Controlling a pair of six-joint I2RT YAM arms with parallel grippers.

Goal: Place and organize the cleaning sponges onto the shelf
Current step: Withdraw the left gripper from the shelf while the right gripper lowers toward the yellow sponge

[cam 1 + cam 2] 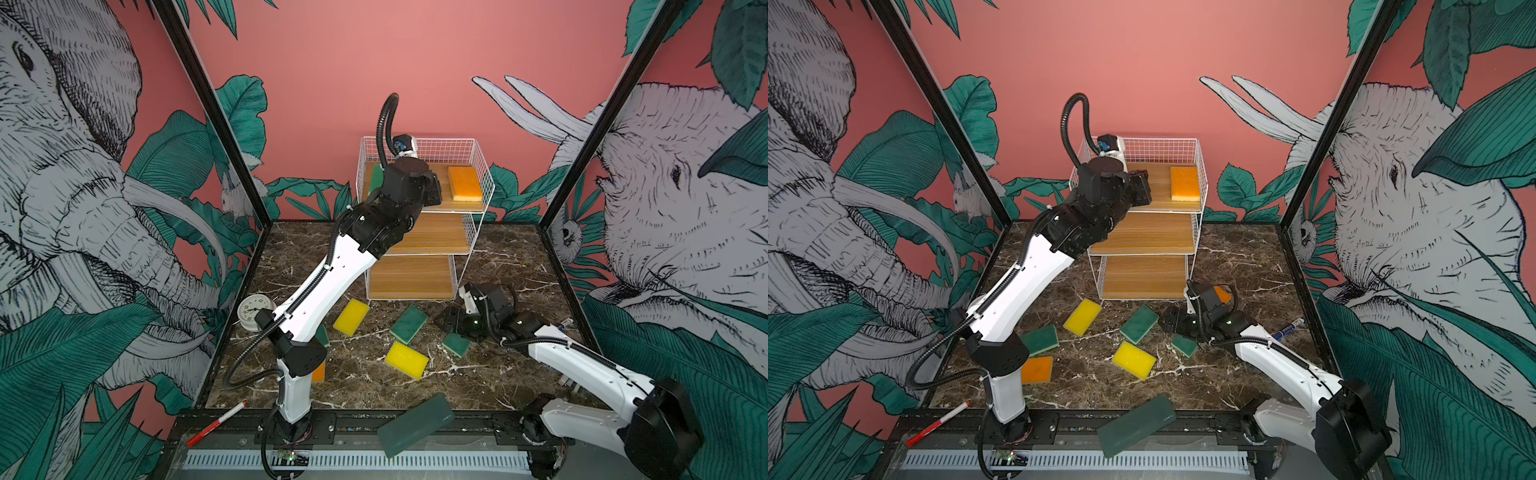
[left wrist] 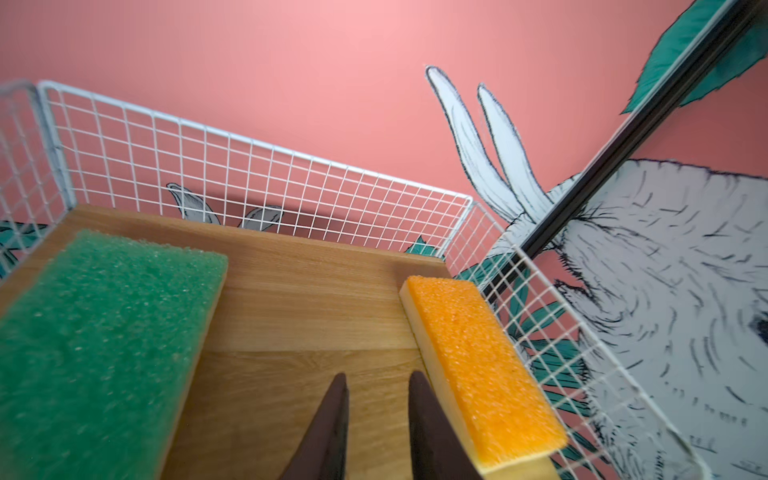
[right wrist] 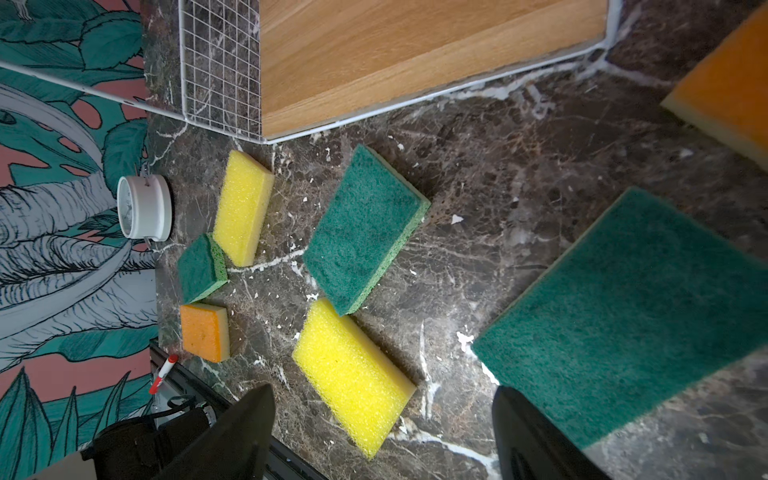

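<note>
The shelf (image 1: 419, 235) stands at the back. Its top board carries a green sponge (image 2: 95, 332) and an orange sponge (image 2: 478, 361). My left gripper (image 2: 376, 378) hovers over the bare wood between them, narrowly open and holding nothing. Low over the table, my right gripper (image 3: 384, 390) is wide open and empty beside a dark green sponge (image 3: 631, 316). Loose on the marble lie two yellow sponges (image 1: 351, 317) (image 1: 406, 360), another dark green one (image 1: 408, 324), a green one (image 1: 1040, 338) and two orange ones (image 1: 1037, 369) (image 1: 1222, 294).
A white clock (image 1: 254, 311) sits at the table's left edge. A red and white pen (image 1: 216, 424) and a dark green slab (image 1: 415, 424) lie on the front rail. A blue marker (image 1: 1287, 328) lies right of my right arm.
</note>
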